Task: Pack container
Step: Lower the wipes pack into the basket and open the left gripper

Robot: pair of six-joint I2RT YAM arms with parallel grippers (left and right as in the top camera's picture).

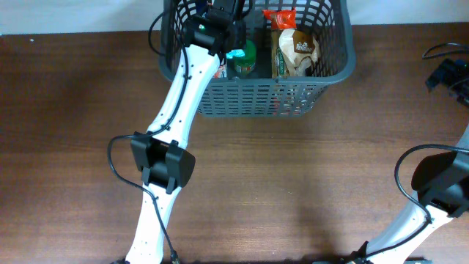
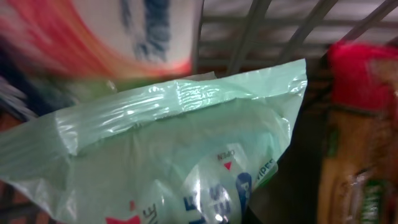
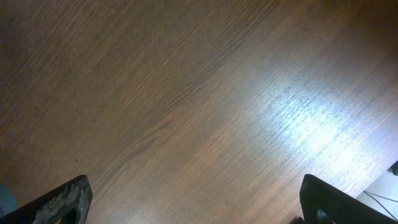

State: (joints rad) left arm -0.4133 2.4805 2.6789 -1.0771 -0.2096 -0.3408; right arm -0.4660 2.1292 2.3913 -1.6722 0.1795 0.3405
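Left gripper (image 1: 222,20): jaws hidden, reaching down inside the container (image 1: 256,99); a green wipes pack (image 2: 180,149) fills the wrist view, and I cannot tell whether it is gripped. Right gripper (image 3: 196,208): jaws spread wide, holding nothing, above the wooden table (image 3: 186,93). The container sits at the table's far edge, near centre, with a tan bag (image 1: 297,50) and a red packet (image 1: 281,16) inside.

1. Container (image 1: 333,70): dark grey, slotted lattice sides.
2. Table (image 1: 293,183) under container: brown, fine wood grain.
3. Wipes pack (image 2: 174,155) inside container: pale translucent green, blue lettering.
4. Packet (image 1: 282,16) inside container: red top, tan below.
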